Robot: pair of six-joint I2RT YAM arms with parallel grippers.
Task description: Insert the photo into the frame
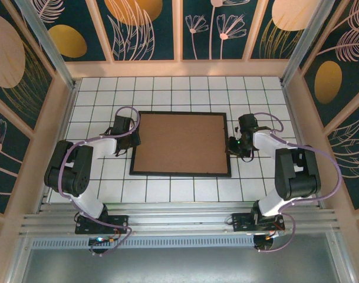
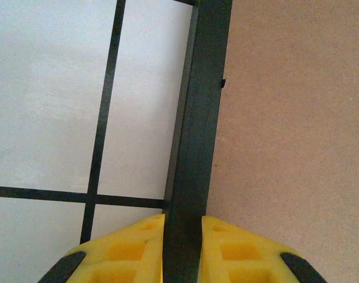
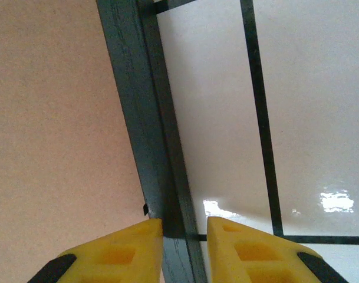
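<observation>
Top external: frame flat mid-table, one gripper on each side rail

It lies on the tiled table, brown backing board filling its opening. At the left rail, left gripper: left wrist shows its yellow fingers pinching the rail from both sides. At the right rail, right gripper: fingers straddle it closely, can't tell if they actually clamp

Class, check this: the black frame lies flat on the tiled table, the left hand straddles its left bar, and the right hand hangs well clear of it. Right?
Not quite. The right hand is not clear of the frame: the right wrist view shows its yellow fingers either side of the right bar. The rest stands.
</observation>
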